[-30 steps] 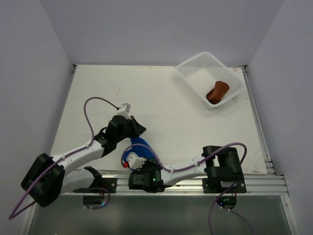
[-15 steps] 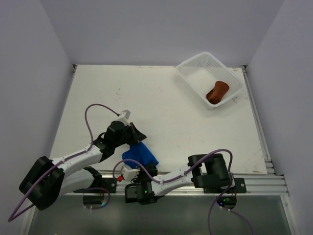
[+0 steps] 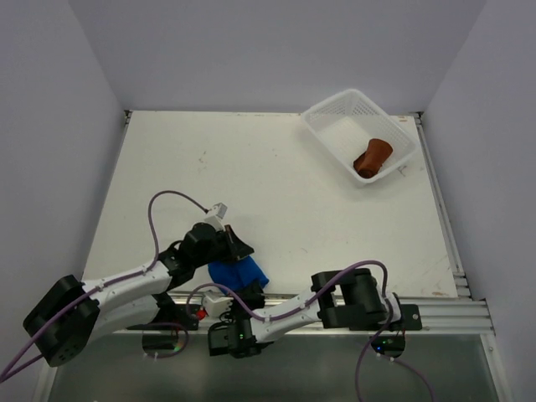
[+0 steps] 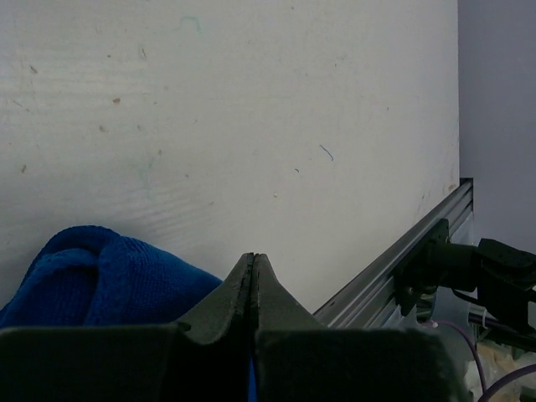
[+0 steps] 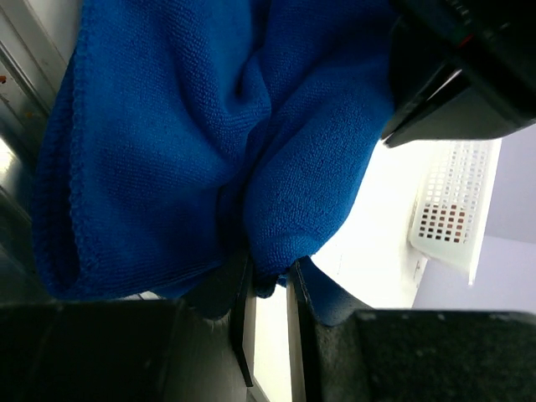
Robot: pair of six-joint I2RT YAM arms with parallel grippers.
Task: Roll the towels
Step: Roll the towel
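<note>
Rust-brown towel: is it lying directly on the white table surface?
No, the top view shows the rust-brown towel lying inside the white mesh basket.

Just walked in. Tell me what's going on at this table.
Both arms are working on the blue towel, which is bunched at the near edge of the table. The right gripper is closed on a fold of it. The left gripper is shut right beside the cloth; whether it pinches any is unclear. The rust-brown towel lies rolled up in the white basket at the far right corner, so the blue one is left to roll.
</note>
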